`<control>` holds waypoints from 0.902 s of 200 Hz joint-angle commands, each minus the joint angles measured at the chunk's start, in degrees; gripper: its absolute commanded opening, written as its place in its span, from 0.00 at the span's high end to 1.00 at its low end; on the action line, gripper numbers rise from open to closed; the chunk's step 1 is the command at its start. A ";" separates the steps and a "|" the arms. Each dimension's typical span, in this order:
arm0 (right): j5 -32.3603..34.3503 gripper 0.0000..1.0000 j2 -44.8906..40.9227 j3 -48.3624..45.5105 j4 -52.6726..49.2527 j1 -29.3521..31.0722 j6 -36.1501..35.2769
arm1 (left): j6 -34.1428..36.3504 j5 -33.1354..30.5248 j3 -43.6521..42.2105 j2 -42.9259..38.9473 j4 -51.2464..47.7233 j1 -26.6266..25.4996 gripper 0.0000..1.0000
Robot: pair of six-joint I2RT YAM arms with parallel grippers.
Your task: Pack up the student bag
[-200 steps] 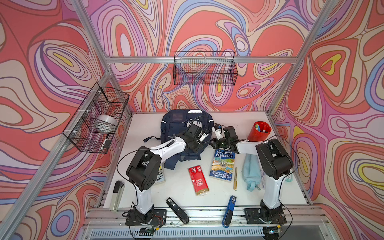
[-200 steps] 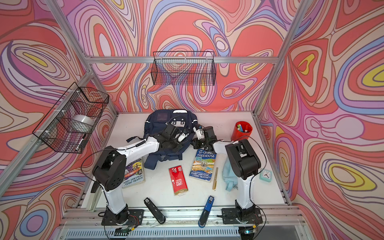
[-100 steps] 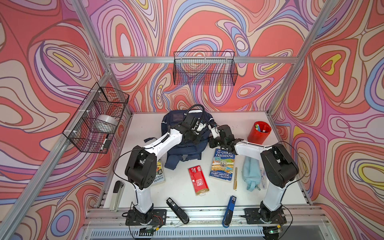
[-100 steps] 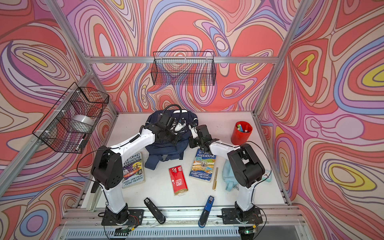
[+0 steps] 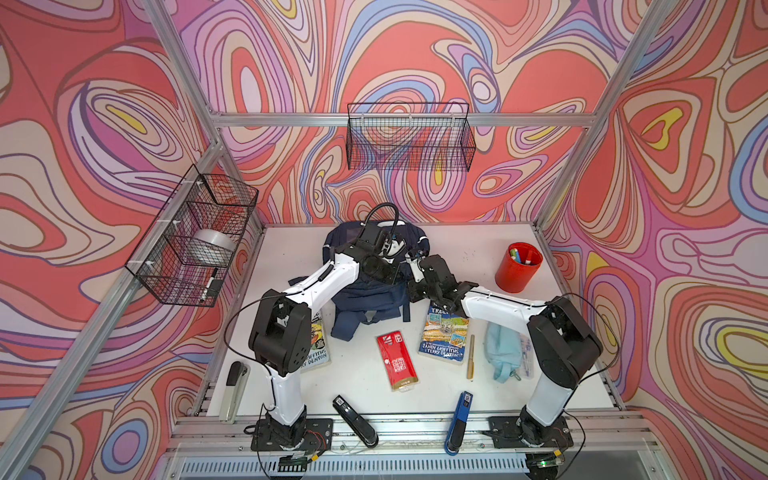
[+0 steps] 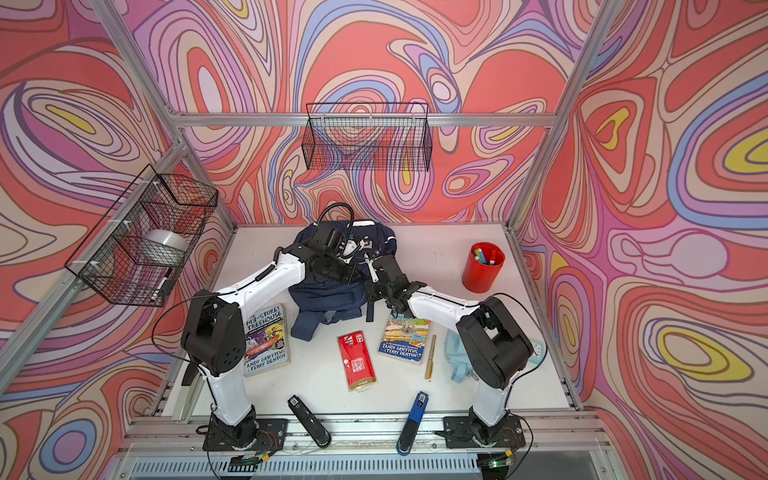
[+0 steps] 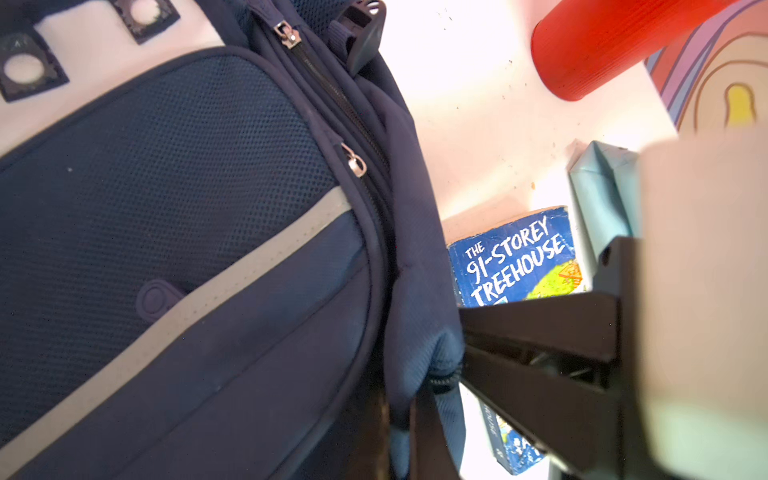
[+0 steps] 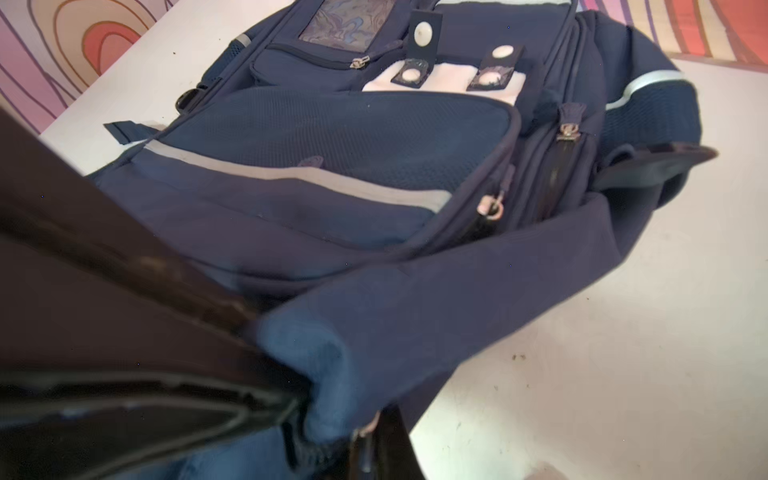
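If either thin fold slips, we think the student bag [image 5: 370,299] will sag shut or drag over the book [image 5: 442,340] beside it. Our left claw [image 7: 459,370] and right claw [image 8: 309,399] are both clamped tight on its navy fabric — it lies at the back of the surface [image 5: 469,257].

Bare table [image 5: 465,245] lies open between student bag [image 5: 365,299] and red cup [image 5: 515,274].
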 commanded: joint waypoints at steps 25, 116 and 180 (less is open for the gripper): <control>-12.48 1.00 3.39 1.51 -1.74 -3.69 -0.93 | -2.15 5.47 3.31 -2.79 4.64 -0.76 1.00; -23.13 1.00 3.69 4.89 -1.76 -7.06 -5.97 | 6.83 -7.53 -14.42 -13.65 9.08 0.50 0.42; -23.55 1.00 2.31 3.77 -3.59 -7.22 -8.83 | 18.63 -6.81 -18.10 -15.77 8.90 1.85 0.27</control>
